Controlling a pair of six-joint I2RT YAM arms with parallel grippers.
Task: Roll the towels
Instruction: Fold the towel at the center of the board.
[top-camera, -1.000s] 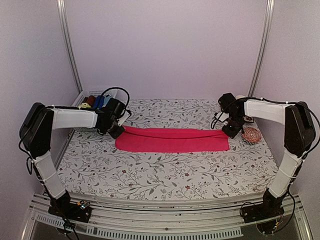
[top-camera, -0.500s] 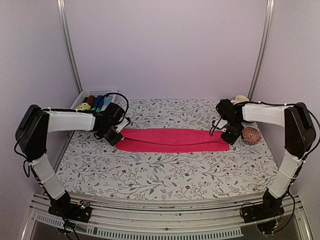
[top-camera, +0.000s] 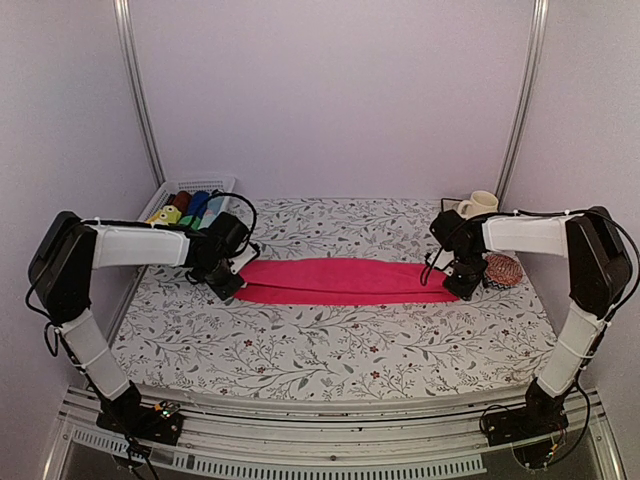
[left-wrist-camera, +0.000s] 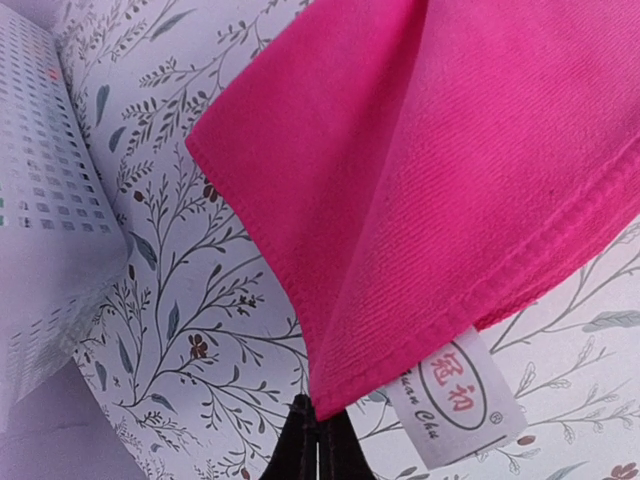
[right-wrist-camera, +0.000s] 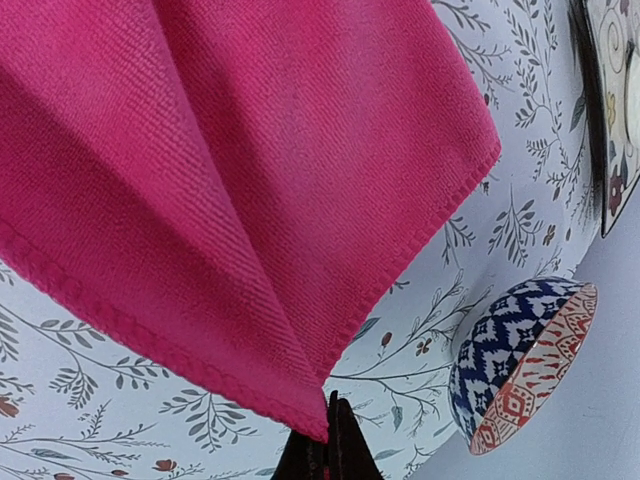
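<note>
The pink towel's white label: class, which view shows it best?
Left wrist view: the label hangs large from the pink towel. The top view is too distant to show it; the right wrist shows another, unlabelled corner.

Lit brightly and evenly, diffuse. Throws only faint soft shadow along the pink towel (top-camera: 340, 280) edges. Crisp on its weave in wrist views, softer overhead.

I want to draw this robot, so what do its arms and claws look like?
Both arms match. The left arm and right arm have white middle sections with chunky black joints. Thin black cables loop near each wrist. The left claw and right claw are black, with two slim fingers narrowing to tips.
</note>
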